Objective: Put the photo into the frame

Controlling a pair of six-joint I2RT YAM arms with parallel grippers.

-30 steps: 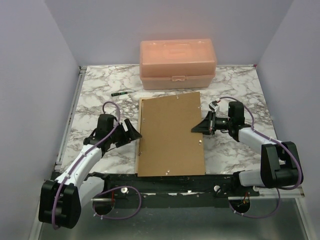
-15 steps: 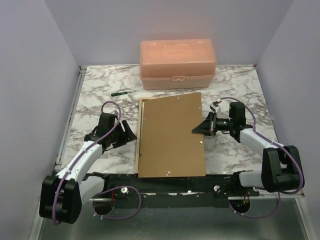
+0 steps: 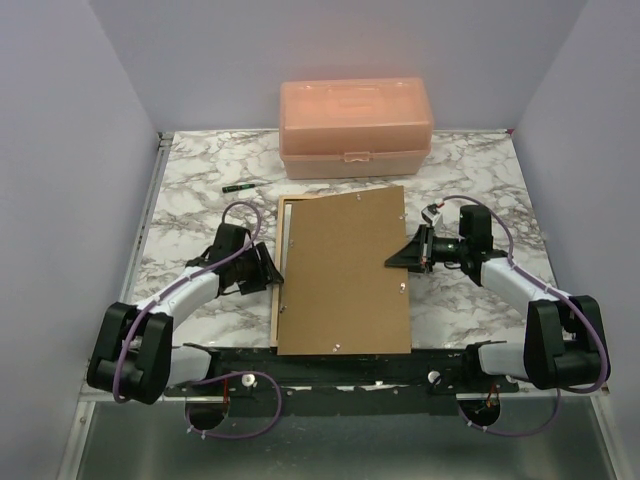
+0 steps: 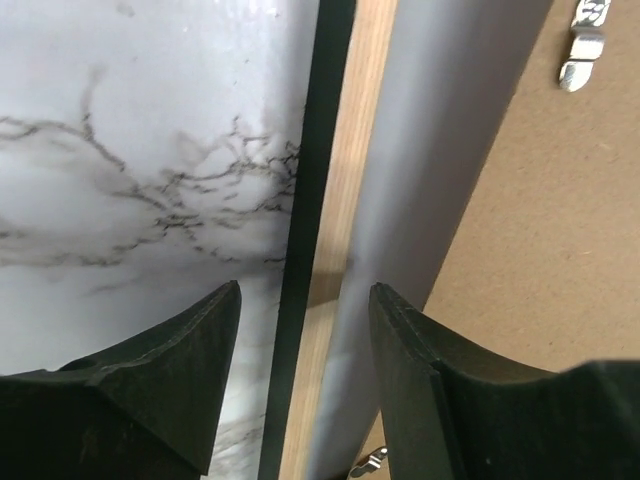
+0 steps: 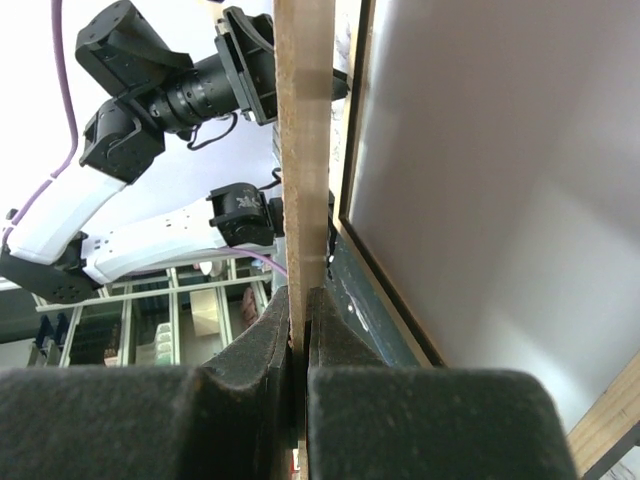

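top: the right gripper [image 3: 394,260] pinches the right edge of the skewed backing panel [image 3: 342,270] over the frame [image 3: 277,310]. left wrist: the left gripper [image 4: 305,290] stands half apart astride the frame's left rail, the photo [image 4: 430,170] white-side-up inside; steady that rail. right wrist: jaws clamped on the panel; lower it square.

The left arm [image 3: 180,295] and right arm [image 3: 510,278] are bolted to the black base rail [image 3: 340,365]; each has white tapered links between blocky black joint housings; a purple cable [image 3: 240,210] loops along each arm above the rail — more purple loops hang just below it; the left gripper [image 4: 305,290] and right gripper [image 5: 300,295] have matt black fingers — thick, wedge-shaped, smooth-faced.
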